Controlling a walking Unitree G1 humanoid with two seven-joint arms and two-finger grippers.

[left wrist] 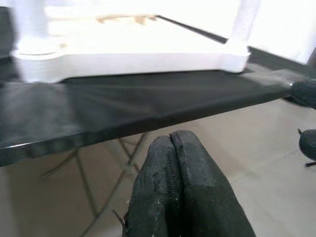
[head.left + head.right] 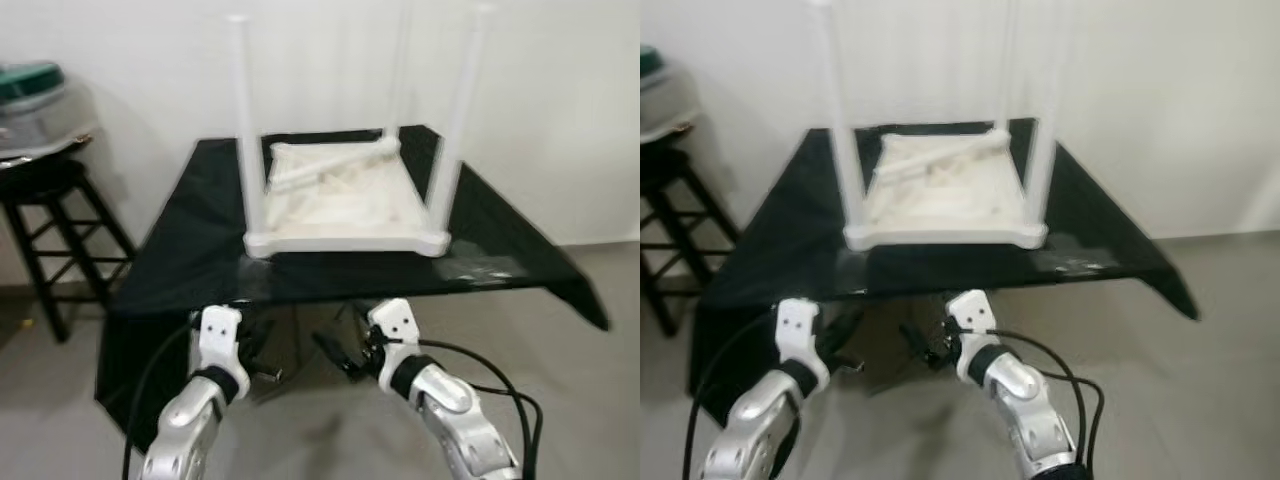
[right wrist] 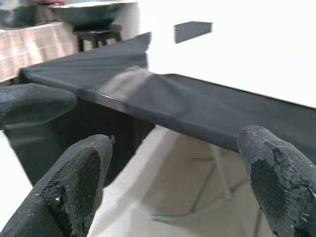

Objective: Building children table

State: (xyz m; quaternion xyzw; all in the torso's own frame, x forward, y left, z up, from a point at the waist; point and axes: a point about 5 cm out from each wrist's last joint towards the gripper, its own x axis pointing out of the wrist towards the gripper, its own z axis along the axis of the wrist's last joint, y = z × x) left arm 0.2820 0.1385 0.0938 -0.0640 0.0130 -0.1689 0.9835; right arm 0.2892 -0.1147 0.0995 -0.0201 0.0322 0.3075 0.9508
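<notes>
A white children table (image 2: 345,200) stands upside down on the black-draped worktop (image 2: 200,255), its tabletop flat on the cloth and its legs pointing straight up; three legs can be made out, though the far ones fade into the pale wall. One loose white leg (image 2: 335,160) lies slantwise inside the upturned frame, toward its far side. Both end effectors hang slightly above and in front of the worktop's near edge, touching neither the cloth nor the table. The left end effector (image 2: 262,362) sits at about 7 o'clock from the upturned table, well apart from it; in the left wrist view its two black fingers (image 1: 173,182) are pressed together with nothing between them, and the table's near rail lies beyond them, on the cloth. The right end effector (image 2: 340,355) sits at about 6 o'clock from the table, just beside the left one; in the right wrist view its fingers (image 3: 76,182) are spread wide apart and hold nothing, with the worktop's draped edge running across beyond them. A dark wooden stool (image 2: 55,215) stands at 9 o'clock from the worktop, carrying a clear container with a green lid (image 2: 30,100). The floor (image 2: 600,400) is light grey.
</notes>
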